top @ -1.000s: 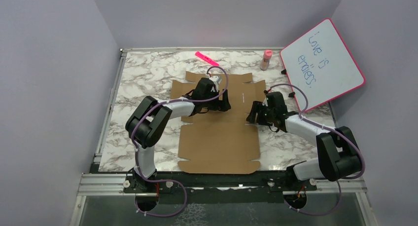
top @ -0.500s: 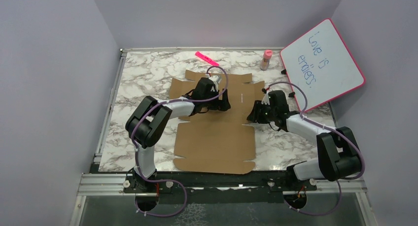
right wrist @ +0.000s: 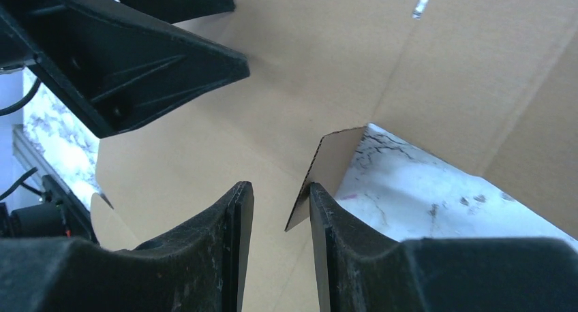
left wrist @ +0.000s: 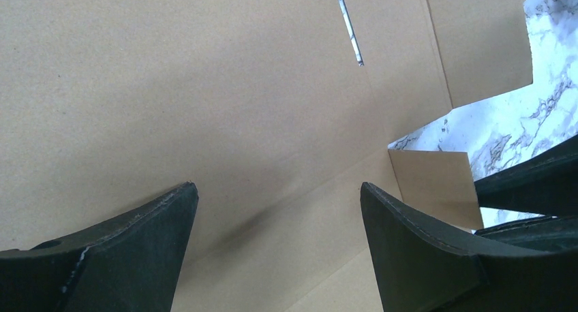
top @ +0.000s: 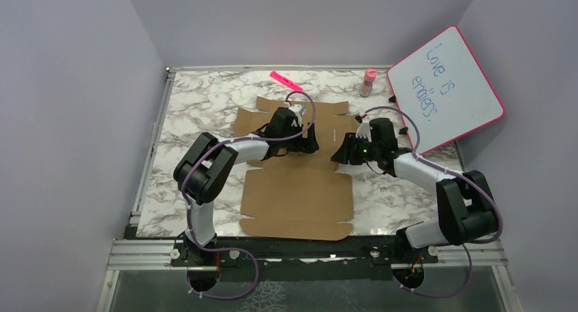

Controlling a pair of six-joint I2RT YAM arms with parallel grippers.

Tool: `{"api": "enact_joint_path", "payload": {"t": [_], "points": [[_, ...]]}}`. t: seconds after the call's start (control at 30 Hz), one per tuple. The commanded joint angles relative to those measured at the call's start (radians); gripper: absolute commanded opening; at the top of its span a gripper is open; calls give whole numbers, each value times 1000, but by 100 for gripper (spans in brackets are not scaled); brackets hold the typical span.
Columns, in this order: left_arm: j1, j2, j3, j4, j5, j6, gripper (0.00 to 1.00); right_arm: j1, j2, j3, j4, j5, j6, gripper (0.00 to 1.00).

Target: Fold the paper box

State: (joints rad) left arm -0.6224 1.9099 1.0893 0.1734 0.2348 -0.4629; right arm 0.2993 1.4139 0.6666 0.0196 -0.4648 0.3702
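Note:
The paper box point(top: 300, 196) is a flat brown cardboard sheet lying mid-table. My left gripper point(top: 308, 143) is low over its far half, jaws open wide with bare cardboard point(left wrist: 204, 87) between the fingertips point(left wrist: 279, 189). At the sheet's right edge, my right gripper point(top: 339, 155) has its jaws narrowed around a small flap point(right wrist: 327, 159). The flap stands up off the table and rests against the right finger point(right wrist: 320, 210). A gap still shows between it and the other finger. The left gripper's fingers point(right wrist: 136, 60) show in the right wrist view.
A pink-framed whiteboard point(top: 446, 87) leans at the back right. A pink bottle point(top: 369, 82) stands beside it. A pink marker point(top: 285, 81) lies at the back. Marble tabletop point(top: 198, 107) surrounds the sheet, with walls on three sides.
My right gripper has moved left onto the sheet's right edge and narrowed its jaws around the flap. The sheet has slid slightly left. The left arm has stayed put.

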Motion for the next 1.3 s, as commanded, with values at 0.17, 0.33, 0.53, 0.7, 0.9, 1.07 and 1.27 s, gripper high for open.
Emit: {"api": "enact_joint_path", "payload": {"t": [0.17,0.33,0.53,0.7,0.9,1.07,1.27], "points": [[-16,20,-42,-1,45,-20,90,36,90,39,99,-94,45,41],[-16,9,-63,21,56,-28,90,56,127,40,107,-80,49,41],[-16,-41,-86,33,34,-31,90,58,99,62,52,-23,22,44],[-15,-93,-79,33,0,-35,92,58,17,129,-78,84,-35,50],[21,-161,-47,7,-59,-25,94,59,-27,223,-145,151,-117,55],[123,-179,-12,-16,-65,-23,95,60,0,301,-146,161,-169,66],[277,-194,13,-84,-62,6,95,59,38,307,-37,161,-174,77]]}}
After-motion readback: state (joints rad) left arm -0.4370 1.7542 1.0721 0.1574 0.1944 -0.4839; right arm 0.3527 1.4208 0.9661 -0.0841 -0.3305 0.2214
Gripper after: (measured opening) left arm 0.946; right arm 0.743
